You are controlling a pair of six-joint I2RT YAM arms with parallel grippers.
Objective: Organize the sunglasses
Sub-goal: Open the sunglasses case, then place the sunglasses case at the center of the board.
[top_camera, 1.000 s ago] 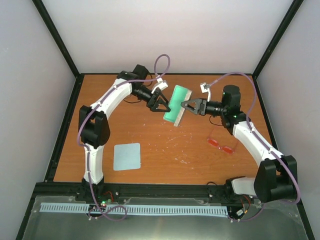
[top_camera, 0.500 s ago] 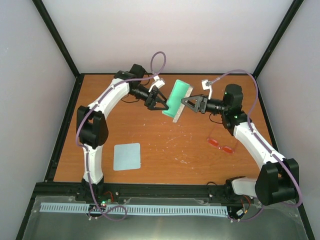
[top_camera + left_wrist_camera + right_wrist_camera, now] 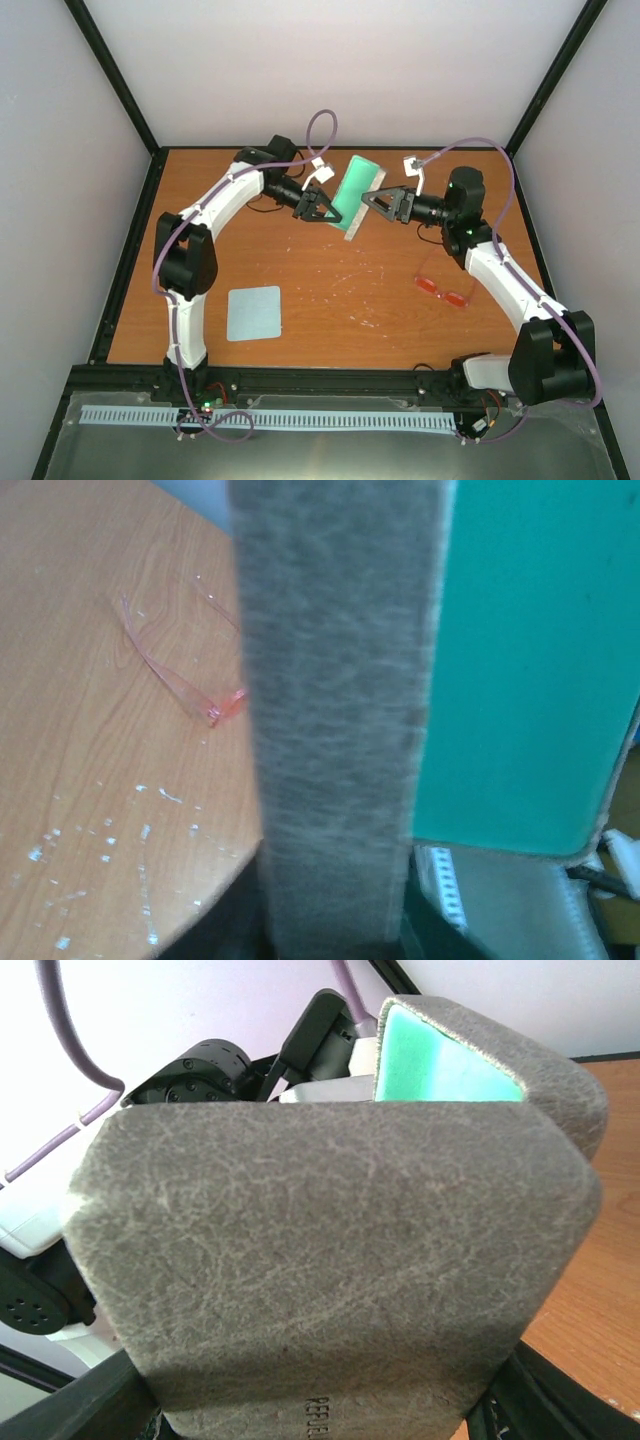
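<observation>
The sunglasses (image 3: 445, 290), with red-orange lenses and a thin frame, lie on the table at the right, apart from both grippers; the left wrist view shows them too (image 3: 185, 685). A grey case (image 3: 357, 195) with teal lining hangs open above the back of the table between the two grippers. My left gripper (image 3: 331, 211) is shut on its left grey edge (image 3: 340, 730), beside the teal lining (image 3: 530, 660). My right gripper (image 3: 373, 201) is shut on the case's right side, whose grey shell (image 3: 330, 1260) fills that view and hides the fingertips.
A pale blue square cloth (image 3: 253, 312) lies flat at the front left of the wooden table (image 3: 330, 290). White specks dot the table's middle. Black frame posts and pale walls close in the back and sides.
My left gripper, wide open beside the case before, has closed on its left edge. The case has shifted a little toward the back, with the right gripper holding it throughout.
</observation>
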